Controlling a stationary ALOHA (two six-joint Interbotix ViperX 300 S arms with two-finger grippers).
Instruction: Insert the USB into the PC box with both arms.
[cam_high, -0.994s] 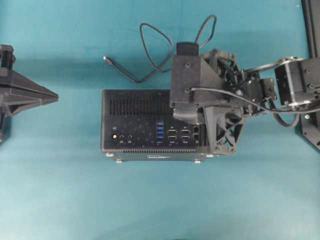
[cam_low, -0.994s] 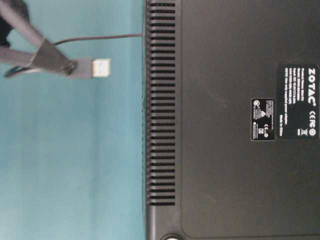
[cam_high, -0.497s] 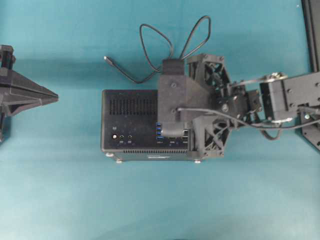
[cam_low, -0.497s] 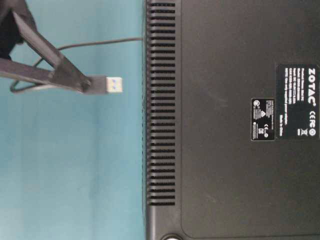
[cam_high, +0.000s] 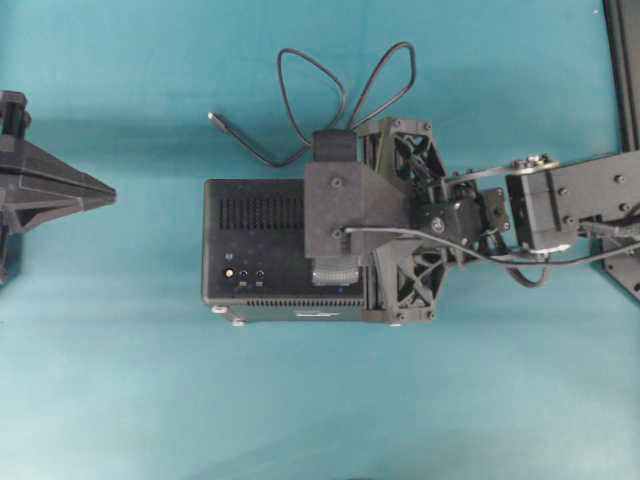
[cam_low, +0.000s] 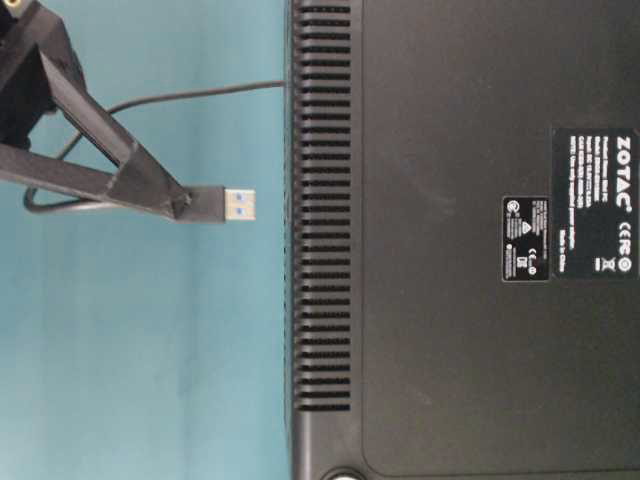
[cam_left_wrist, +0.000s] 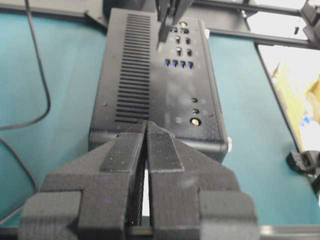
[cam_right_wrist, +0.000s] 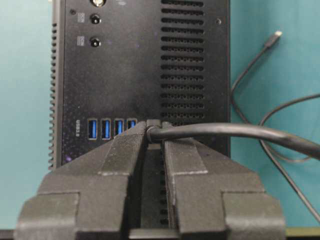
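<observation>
Your right gripper is clamped on the plug end of the USB. In the right wrist view the plug sits pinched between the two fingertips, and the black cable leaves to the right. In the table-level view the plug is a dark rectangle with a blue-lined metal tip; it points at the vented side of the PC box and stands apart from it.

The rest of the cable lies in loops on the teal table behind the box, ending in a small free plug.

The PC box is a black case with vent slots and a row of blue ports, which show just past your right fingertips. It stands at the table's centre.

Your right arm reaches in from the right of the overhead view, with the wrist over the box's right half.

Your left gripper has its fingers pressed together, holding nothing. It points at the near end of the box from well to the left.
</observation>
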